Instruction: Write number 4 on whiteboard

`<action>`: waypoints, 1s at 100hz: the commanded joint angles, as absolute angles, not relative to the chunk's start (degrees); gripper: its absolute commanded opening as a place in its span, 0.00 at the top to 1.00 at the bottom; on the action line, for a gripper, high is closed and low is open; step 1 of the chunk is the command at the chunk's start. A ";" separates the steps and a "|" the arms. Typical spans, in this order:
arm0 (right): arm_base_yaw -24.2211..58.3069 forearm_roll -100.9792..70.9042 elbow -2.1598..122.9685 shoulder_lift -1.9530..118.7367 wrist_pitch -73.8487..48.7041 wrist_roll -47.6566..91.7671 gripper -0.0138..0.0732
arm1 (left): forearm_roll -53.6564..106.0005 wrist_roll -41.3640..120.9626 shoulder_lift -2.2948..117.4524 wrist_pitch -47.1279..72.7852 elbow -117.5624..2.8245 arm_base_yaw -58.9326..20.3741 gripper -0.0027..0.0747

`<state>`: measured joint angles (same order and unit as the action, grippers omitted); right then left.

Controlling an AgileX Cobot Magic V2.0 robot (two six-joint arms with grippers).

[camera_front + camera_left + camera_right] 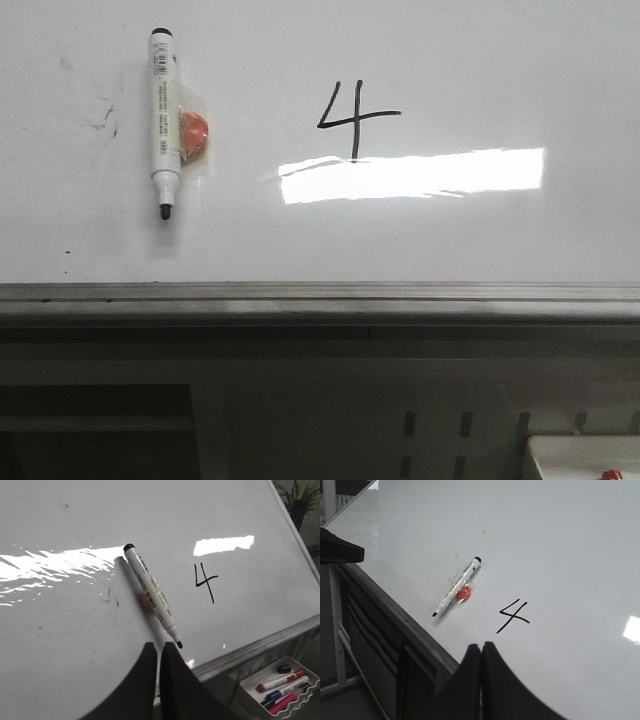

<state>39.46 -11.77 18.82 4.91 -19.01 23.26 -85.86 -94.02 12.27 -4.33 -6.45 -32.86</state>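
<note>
Marker handling looks easy: the light, stiff white-barrelled black-tipped marker (163,122) lies on the glossy white whiteboard (520,80), best pinched mid-barrel. Both claws, left claw (159,652) and right claw (481,652), are closed and empty, held back from the finished thin black number 4 (355,118).

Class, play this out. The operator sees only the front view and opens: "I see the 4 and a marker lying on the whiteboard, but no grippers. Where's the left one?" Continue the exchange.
Observer: The left gripper is shut and holds nothing. It is held back in front of the whiteboard, short of the marker, at its tip end.
Operator: And the right?
Observer: The right gripper is also shut and empty, in front of the board, held back from the number 4.
Operator: I see a tray corner at lower right. What's in it?
Observer: The tray holds spare markers: red, blue and pink, plus a loose black cap.
</note>
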 commanded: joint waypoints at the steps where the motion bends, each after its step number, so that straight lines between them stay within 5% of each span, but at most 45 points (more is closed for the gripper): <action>1: 39.15 -11.87 20.33 5.58 -14.86 23.58 0.92 | -86.74 -95.95 12.71 -5.43 -8.28 -32.75 0.99; 17: 39.15 -11.87 20.33 5.58 -14.86 23.58 0.92 | -77.67 -86.89 12.71 -4.93 -8.28 -32.75 0.99; 48: 39.15 -11.87 20.33 5.58 -14.86 23.58 0.92 | -25.61 -17.54 12.71 3.49 -10.68 -31.17 0.99; 100: 39.15 -11.87 20.33 5.58 -14.86 23.58 0.92 | -5.91 -0.33 5.72 7.41 -8.39 -3.71 0.99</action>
